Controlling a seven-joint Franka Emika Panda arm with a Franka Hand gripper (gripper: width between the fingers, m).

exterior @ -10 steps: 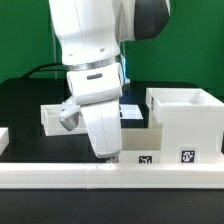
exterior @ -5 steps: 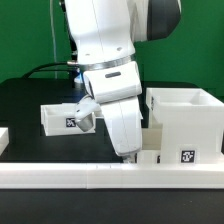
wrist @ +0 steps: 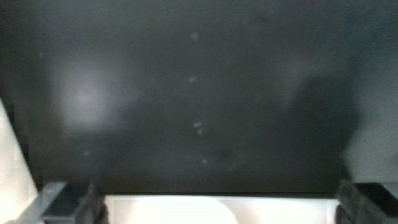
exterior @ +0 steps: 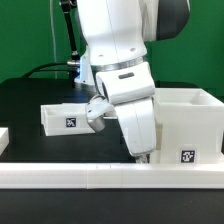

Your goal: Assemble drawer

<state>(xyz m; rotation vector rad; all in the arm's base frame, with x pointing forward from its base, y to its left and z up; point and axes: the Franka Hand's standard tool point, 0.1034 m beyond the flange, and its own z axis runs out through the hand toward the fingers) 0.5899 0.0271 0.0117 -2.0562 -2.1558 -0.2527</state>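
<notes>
One large open case (exterior: 195,130), one small tray (exterior: 55,122) in clear sight, one long low rail (exterior: 80,177), two plainly visible square tags (exterior: 72,122), two fingers (wrist: 63,203).

The white robot arm (exterior: 120,60) hides one end of the small white plastic tray (exterior: 60,116) and part of the large white plastic case (exterior: 192,125), itself cropped at the exterior view's right; the wrist view crops the fingers (wrist: 68,203) of the claw (wrist: 214,205).

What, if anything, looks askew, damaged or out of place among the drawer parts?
Nothing stands out. The small tray sits flat on the black table, the large case stands upright at the exterior view's right, and the open gripper hangs low beside the case. No damage shows.
</notes>
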